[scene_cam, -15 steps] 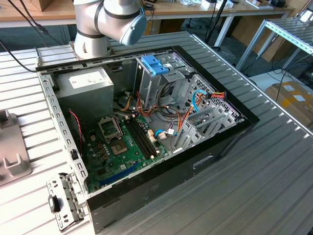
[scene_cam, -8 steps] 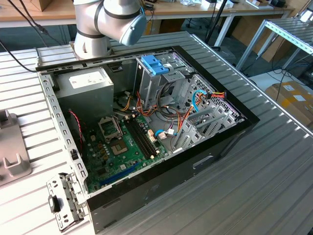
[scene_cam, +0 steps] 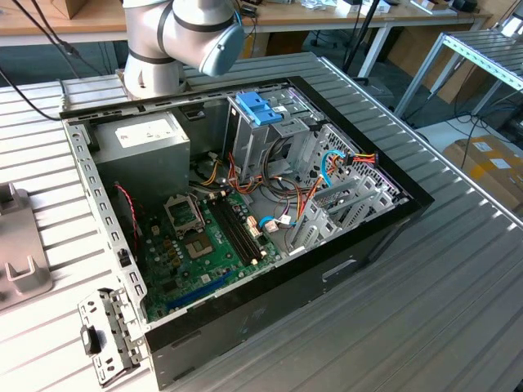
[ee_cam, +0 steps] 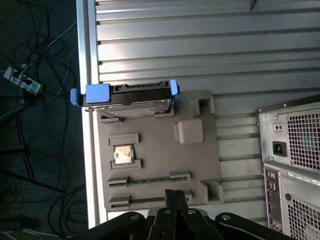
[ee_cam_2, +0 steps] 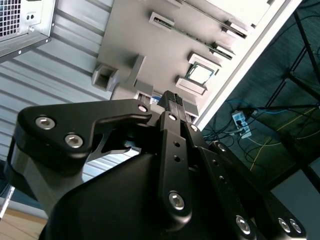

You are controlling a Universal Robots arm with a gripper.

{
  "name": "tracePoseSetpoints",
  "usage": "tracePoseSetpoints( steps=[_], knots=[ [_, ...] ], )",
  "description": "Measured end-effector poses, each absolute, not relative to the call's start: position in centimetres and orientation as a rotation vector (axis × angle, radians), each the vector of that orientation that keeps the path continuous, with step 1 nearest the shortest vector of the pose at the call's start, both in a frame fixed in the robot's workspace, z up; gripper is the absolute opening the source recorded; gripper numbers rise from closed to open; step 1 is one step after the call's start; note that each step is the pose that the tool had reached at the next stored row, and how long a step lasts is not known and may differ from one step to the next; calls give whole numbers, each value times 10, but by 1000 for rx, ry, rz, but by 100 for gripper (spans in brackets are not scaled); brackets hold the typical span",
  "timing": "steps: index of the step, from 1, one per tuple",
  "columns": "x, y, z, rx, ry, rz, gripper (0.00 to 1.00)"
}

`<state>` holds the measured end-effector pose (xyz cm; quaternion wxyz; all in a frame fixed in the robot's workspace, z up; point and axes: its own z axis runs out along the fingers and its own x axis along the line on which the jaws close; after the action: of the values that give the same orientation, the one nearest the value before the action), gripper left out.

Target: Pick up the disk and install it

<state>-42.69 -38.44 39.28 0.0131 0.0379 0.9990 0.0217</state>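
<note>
The disk [ee_cam: 127,97] is a dark flat drive in a bright blue carrier with a blue tab. It stands on its edge in a slot at one end of a grey fixture tray [ee_cam: 200,160], beside the table's edge. My gripper [ee_cam: 175,195] hangs above the tray's opposite end, well apart from the disk. Its fingers are shut together with nothing between them. In the second wrist view the gripper [ee_cam_2: 172,96] shows its two ribbed fingertips [ee_cam_2: 168,95] pressed together over the same tray [ee_cam_2: 135,45]. In the exterior view the arm [scene_cam: 180,37] stands behind the open computer case [scene_cam: 245,204].
The tray also holds a processor chip [ee_cam: 123,154] and a memory stick [ee_cam: 149,178]. The case's rear panel [ee_cam: 292,150] stands beside the tray. Inside the case are a grey power supply [scene_cam: 147,143], a motherboard [scene_cam: 204,245] and a light-blue bracket [scene_cam: 257,106] on the drive cage. Cables [ee_cam: 30,75] lie on the floor.
</note>
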Motion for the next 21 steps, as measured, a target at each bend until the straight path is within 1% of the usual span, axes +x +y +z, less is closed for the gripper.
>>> tracePoseSetpoints(
  steps=[6, 10, 21],
  knots=[
    [-428, -382, 393, 118, 3112, 68, 11],
    [-430, -371, 393, 118, 3112, 67, 11],
    [-439, -365, 392, 118, 3113, 67, 11]
  ],
)
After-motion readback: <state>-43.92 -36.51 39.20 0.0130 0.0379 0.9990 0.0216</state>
